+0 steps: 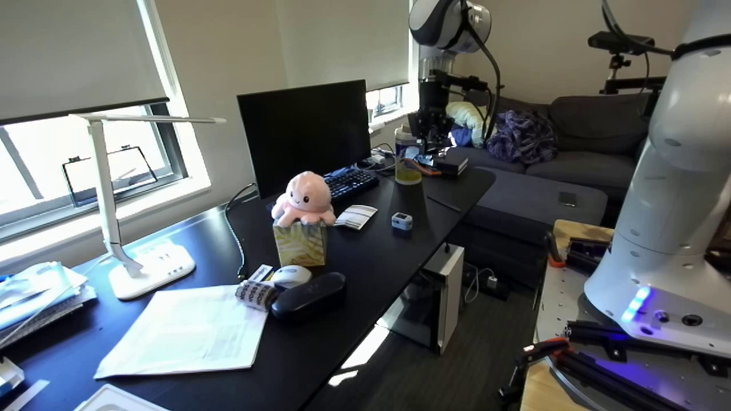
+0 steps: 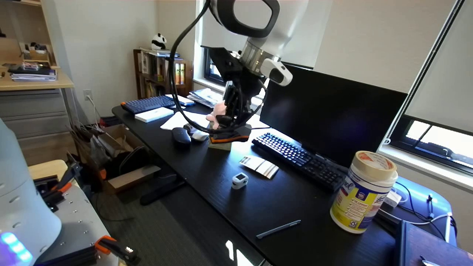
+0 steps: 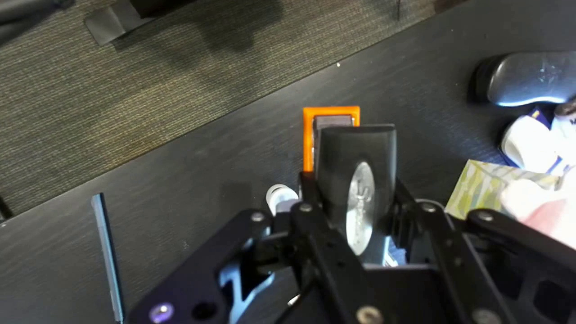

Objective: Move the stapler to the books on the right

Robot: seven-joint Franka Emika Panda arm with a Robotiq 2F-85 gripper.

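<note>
The stapler [image 3: 339, 144] is black with an orange base and a silver oval badge. It sits between the fingers of my gripper [image 3: 354, 193] in the wrist view, with both fingers against its sides. The stapler also shows below the gripper in both exterior views [image 1: 421, 167] [image 2: 230, 136], held in the air above the desk. My gripper [image 1: 432, 145] is shut on it; it also shows in an exterior view [image 2: 233, 120]. The books [image 1: 45, 299] lie at the desk's right end, by the wipes canister.
A pink plush [image 1: 304, 197] sits on a patterned tissue box [image 1: 301, 245]. A wipes canister [image 2: 364, 192], white oximeter [image 2: 240, 181], pen [image 2: 278, 229], keyboard [image 2: 295, 157] and monitor [image 2: 329, 114] are on the desk. A lamp [image 1: 103, 188], black case [image 1: 310, 295] and white papers [image 1: 188, 334] lie far from the books.
</note>
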